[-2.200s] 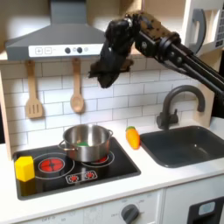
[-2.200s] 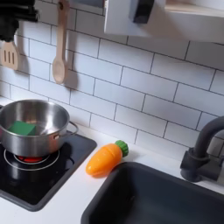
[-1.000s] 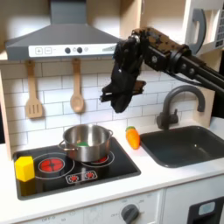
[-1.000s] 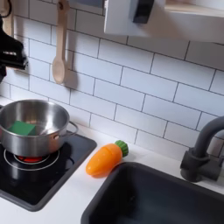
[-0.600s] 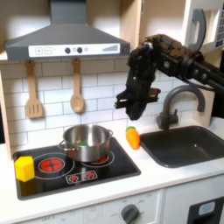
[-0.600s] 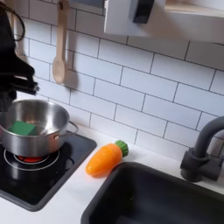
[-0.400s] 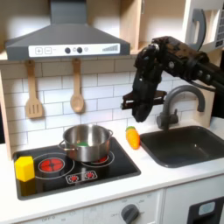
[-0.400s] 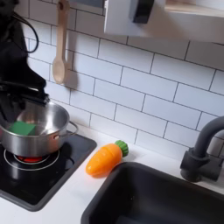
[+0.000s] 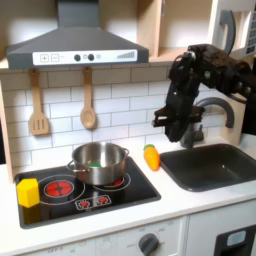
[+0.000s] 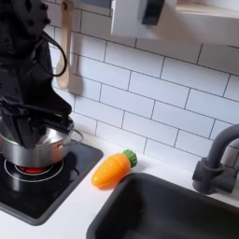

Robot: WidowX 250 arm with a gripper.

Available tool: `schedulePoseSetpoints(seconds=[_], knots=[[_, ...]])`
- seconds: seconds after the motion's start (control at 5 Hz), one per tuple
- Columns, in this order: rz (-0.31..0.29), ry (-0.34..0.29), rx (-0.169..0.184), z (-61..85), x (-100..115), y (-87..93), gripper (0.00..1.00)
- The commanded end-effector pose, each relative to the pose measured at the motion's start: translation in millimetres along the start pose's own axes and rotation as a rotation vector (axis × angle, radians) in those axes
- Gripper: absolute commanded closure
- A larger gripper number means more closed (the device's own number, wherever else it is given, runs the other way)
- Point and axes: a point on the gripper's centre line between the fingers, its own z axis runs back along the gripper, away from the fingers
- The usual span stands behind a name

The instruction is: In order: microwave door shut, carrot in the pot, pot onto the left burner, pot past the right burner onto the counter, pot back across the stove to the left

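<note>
While the pot [image 9: 99, 162] sits on the stove [image 9: 60, 203] over its burner nearer the sink, the carrot [image 9: 151, 157] lies on the table between stove and sink, green top toward the wall, in the first exterior view below and to the left of the gripper [image 9: 172, 132], whose opening I cannot tell.

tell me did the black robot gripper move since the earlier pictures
Yes. In the first exterior view the gripper has travelled rightward and down, from beside the hanging wooden spoon to above and right of the orange toy carrot.
</note>
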Motion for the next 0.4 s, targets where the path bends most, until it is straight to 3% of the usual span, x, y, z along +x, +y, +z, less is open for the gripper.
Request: schedulePoseSetpoints(seconds=[0.0, 0.2], knots=[[-0.007, 0.043, -0.016, 3.8, -17.1, -12.7, 0.00], [-0.025, 0.058, -0.020, 4.6, -23.4, -19.2, 0.00]])
